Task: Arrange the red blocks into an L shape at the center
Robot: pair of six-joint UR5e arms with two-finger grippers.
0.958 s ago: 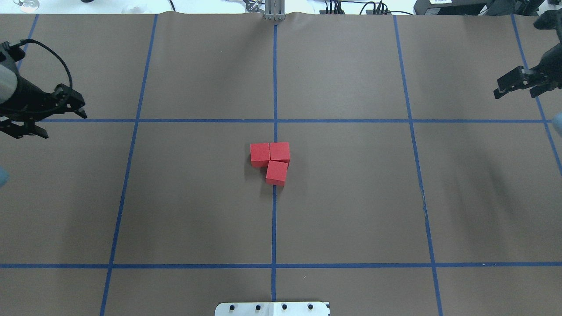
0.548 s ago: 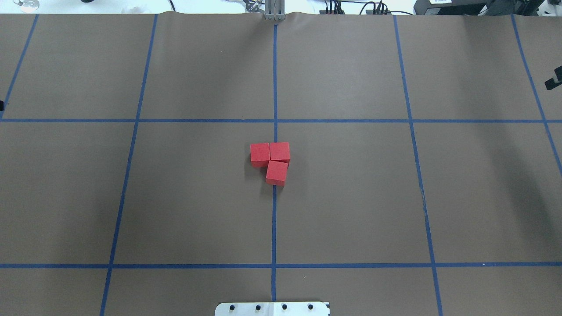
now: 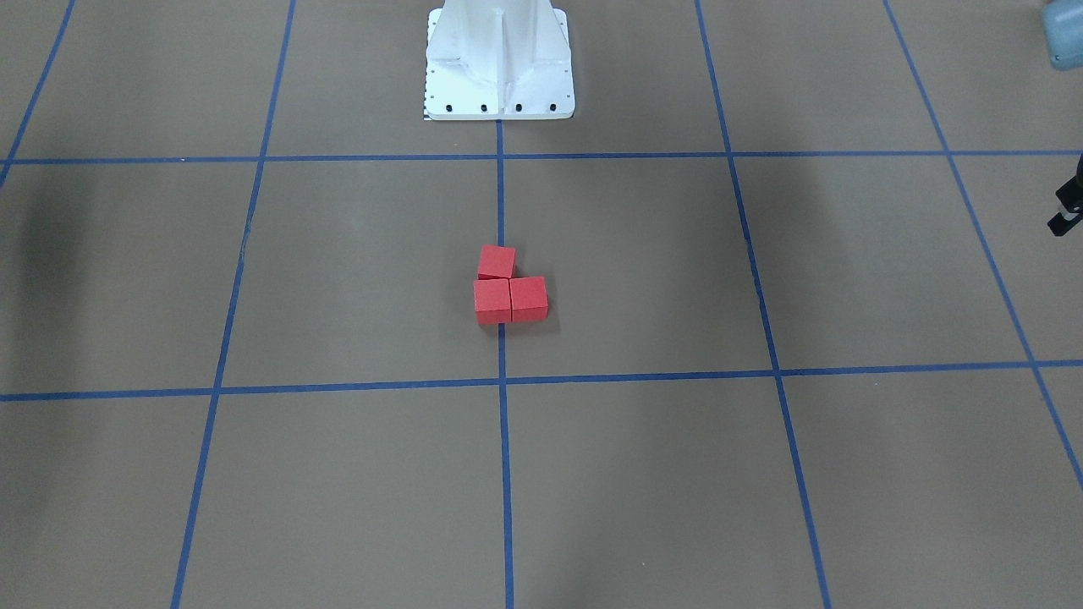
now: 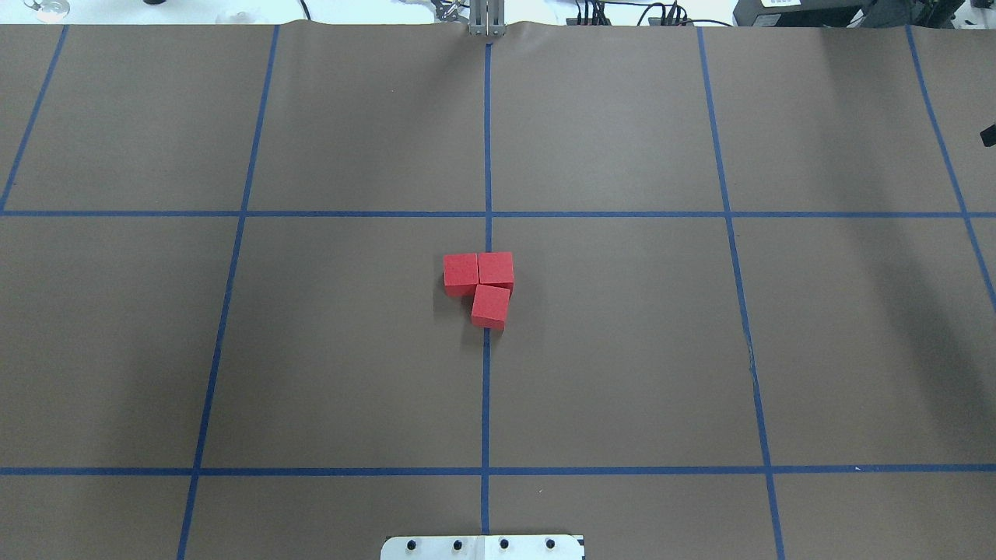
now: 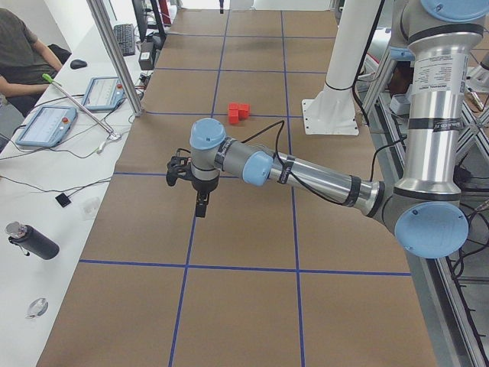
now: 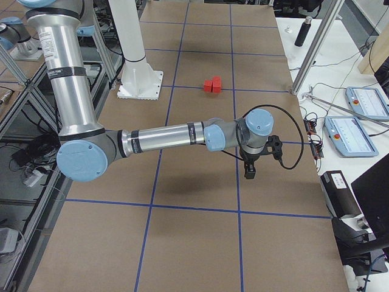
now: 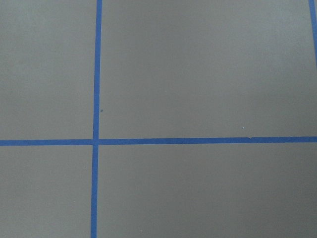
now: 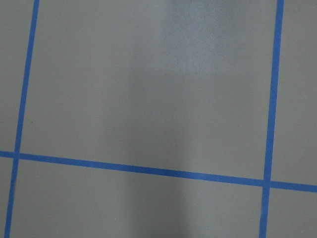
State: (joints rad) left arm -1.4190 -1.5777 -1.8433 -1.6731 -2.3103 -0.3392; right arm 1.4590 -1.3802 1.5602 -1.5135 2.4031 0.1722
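Note:
Three red blocks sit touching in an L shape at the table's center, on the middle blue line: two side by side (image 4: 461, 274) (image 4: 496, 269) and one (image 4: 490, 306) nearer the robot under the right one. They also show in the front view (image 3: 508, 292). My left gripper (image 5: 200, 208) hangs over the table's left end, far from them; only a sliver of it (image 3: 1066, 216) shows in the front view. My right gripper (image 6: 249, 172) hangs over the right end, a sliver (image 4: 988, 134) at the overhead edge. Both are open. Both wrist views show only bare mat.
The white robot base (image 3: 499, 63) stands at the robot's side of the table. Brown mat with a blue tape grid (image 4: 486, 214) covers the table. Side desks hold tablets (image 5: 46, 126) (image 6: 364, 100), a bottle (image 5: 30, 241) and cables. A seated person (image 5: 19, 53) is at the far side.
Both arms have drawn back outward, the left one out of the overhead view, the right one to a sliver at its edge. The three red blocks have not moved.

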